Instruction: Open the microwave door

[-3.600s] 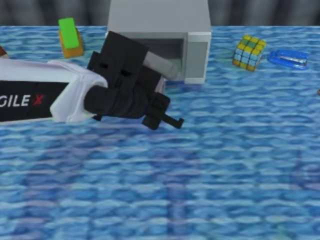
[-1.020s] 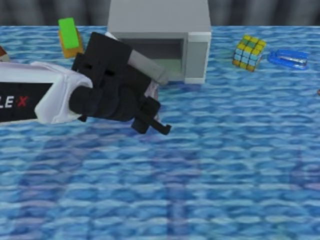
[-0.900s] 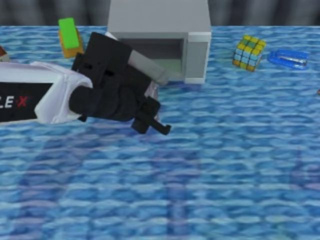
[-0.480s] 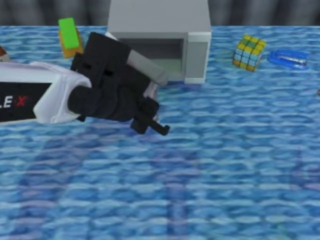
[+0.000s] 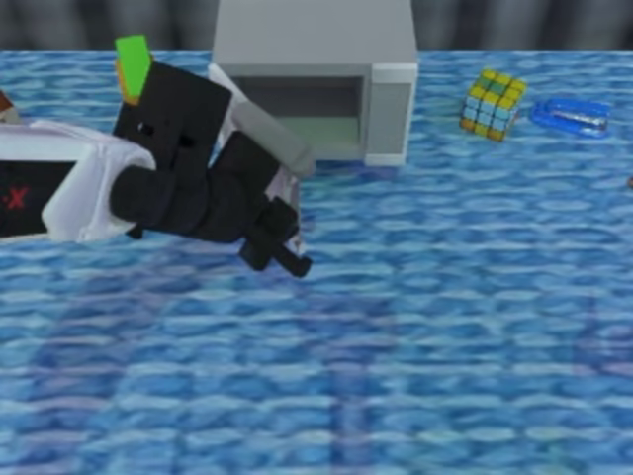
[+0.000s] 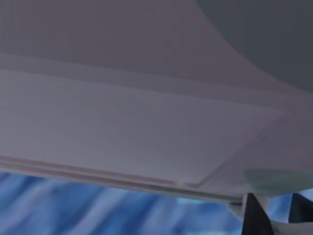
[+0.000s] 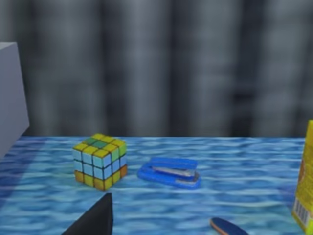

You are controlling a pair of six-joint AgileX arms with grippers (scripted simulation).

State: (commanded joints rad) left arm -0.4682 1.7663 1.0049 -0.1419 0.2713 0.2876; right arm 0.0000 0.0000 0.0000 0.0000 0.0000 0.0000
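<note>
The light-grey microwave (image 5: 315, 35) stands at the table's far middle. Its cavity (image 5: 316, 109) is exposed. The microwave door (image 5: 274, 136) stands swung out toward the left and the near side. My left gripper (image 5: 280, 252) is at the door's free end, shut on the door's handle. In the left wrist view the door (image 6: 137, 122) fills most of the picture, and the left gripper (image 6: 279, 218) has pale handle material between its dark tips. My right arm is out of the top view; a dark part of my right gripper (image 7: 95, 223) shows low in its wrist view.
A green-and-orange block (image 5: 132, 64) lies just beyond my left gripper. A colour cube (image 5: 492, 102) and a blue stapler (image 5: 571, 116) sit right of the microwave. The right wrist view also shows a yellow box (image 7: 304, 186) and a dark blue flat object (image 7: 227, 226).
My left arm has drawn back to the left and a little nearer, and the door has swung wider open with it. More of the cavity shows.
</note>
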